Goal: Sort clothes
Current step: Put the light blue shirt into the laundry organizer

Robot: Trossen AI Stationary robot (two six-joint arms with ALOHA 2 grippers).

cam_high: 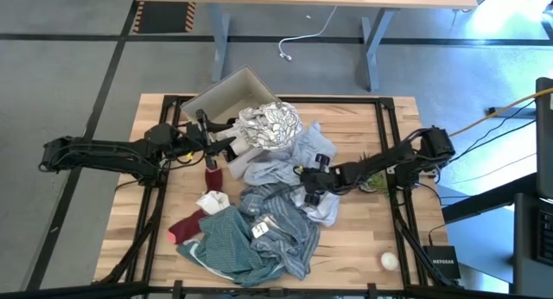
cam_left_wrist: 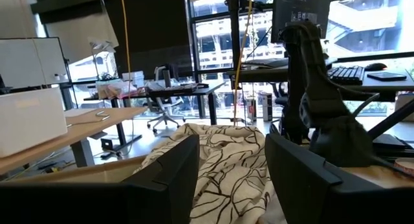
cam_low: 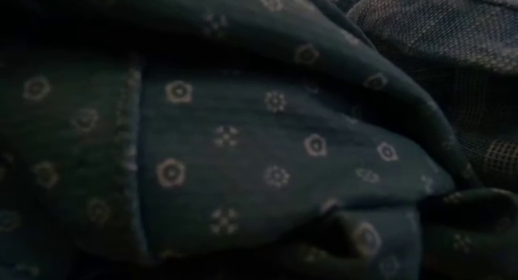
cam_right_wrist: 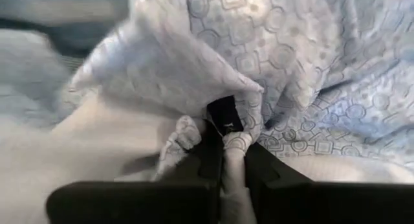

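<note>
- The left hand (cam_high: 232, 143) is kept partly open by the cardboard box (cam_high: 226, 96) and nothing is held in it.
- A white patterned cloth (cam_high: 270, 124) is seen lying over the box edge, so one piece looks put away.
- Most of the clothes (cam_high: 259, 225) are left in a mixed heap in the middle of the table (cam_high: 363, 238).
- A fold of light blue cloth (cam_right_wrist: 291, 68) is pinched tight by the right hand (cam_right_wrist: 233, 162) at the heap.
- Most of the sorting is thought to be left.

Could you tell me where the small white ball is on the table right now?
In the high view the white ball lies alone near the table's front right corner, apart from the clothes pile.
</note>
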